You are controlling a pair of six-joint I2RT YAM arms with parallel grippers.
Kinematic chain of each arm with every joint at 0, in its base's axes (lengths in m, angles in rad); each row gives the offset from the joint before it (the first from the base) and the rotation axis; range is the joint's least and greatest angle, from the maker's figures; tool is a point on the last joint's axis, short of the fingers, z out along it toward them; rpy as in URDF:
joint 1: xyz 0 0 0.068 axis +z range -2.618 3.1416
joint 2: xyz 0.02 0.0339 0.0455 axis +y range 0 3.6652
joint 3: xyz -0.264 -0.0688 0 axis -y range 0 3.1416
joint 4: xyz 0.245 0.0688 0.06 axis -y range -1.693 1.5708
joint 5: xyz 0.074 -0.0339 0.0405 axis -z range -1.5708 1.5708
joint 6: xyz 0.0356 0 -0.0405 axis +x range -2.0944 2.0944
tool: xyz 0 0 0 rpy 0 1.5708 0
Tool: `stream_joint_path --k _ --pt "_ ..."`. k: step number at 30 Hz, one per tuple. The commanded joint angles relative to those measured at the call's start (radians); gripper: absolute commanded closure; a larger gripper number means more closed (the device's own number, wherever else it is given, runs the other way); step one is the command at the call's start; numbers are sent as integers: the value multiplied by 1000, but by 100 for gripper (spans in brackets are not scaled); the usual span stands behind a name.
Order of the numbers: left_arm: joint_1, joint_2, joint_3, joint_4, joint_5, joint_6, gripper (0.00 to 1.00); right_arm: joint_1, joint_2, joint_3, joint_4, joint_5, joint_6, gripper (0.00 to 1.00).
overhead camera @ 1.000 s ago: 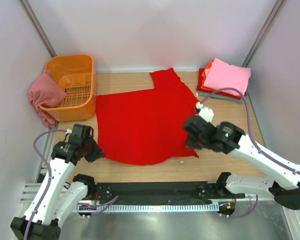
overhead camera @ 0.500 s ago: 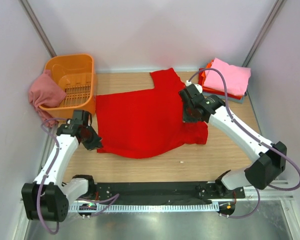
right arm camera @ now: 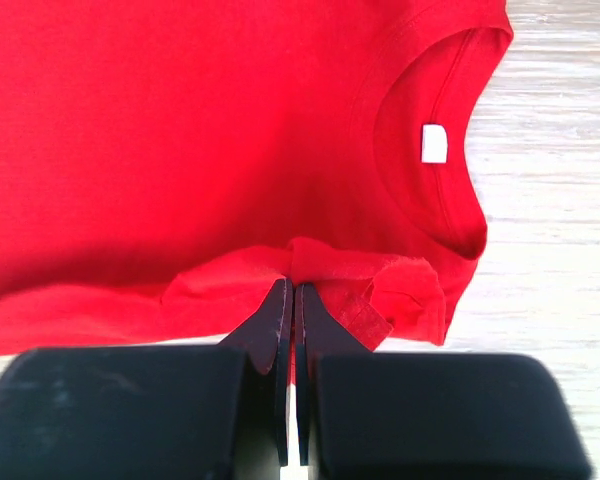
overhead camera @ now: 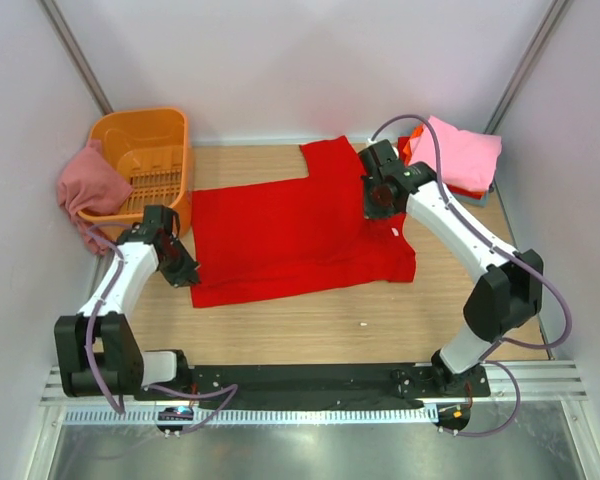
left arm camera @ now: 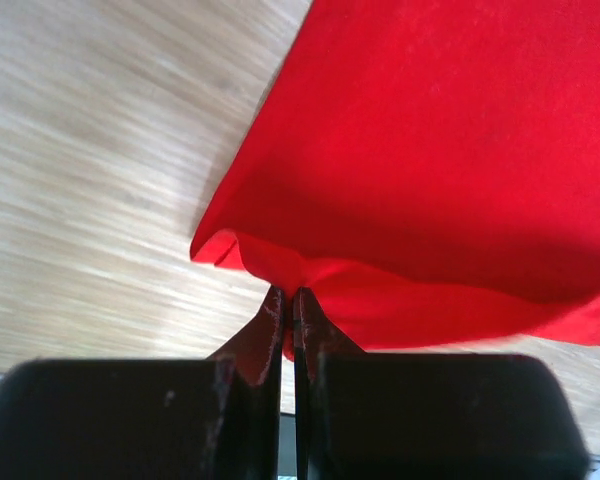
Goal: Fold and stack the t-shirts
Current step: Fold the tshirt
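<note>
A bright red t-shirt (overhead camera: 290, 235) lies spread on the wooden table, its near part folded back over itself. My left gripper (overhead camera: 183, 270) is shut on the shirt's left hem corner (left arm camera: 280, 275), held just above the table. My right gripper (overhead camera: 372, 203) is shut on a bunched edge (right arm camera: 300, 265) of the red shirt, near the collar with a white label (right arm camera: 434, 143). A stack of folded t-shirts (overhead camera: 458, 155), pink on top with orange-red and grey-blue below, sits at the back right. A dusty rose t-shirt (overhead camera: 88, 190) hangs over the basket's left side.
An orange slotted plastic basket (overhead camera: 150, 165) stands at the back left, close to my left arm. Bare wooden table (overhead camera: 310, 325) lies in front of the shirt. White walls close in on both sides.
Both grippers have carried the red shirt's near edge away from the arms toward the back, folding it over. The right gripper moved furthest, up beside the folded stack.
</note>
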Motion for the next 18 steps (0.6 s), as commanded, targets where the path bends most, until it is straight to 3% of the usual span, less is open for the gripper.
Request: stream_joint_path --k 1,18 --pt "7 46 45 48 -3 37 100 -11 26 55 26 -21 -46 99" --pt "7 191 108 94 -40 46 99 -61 162 155 43 -13 -88 99"
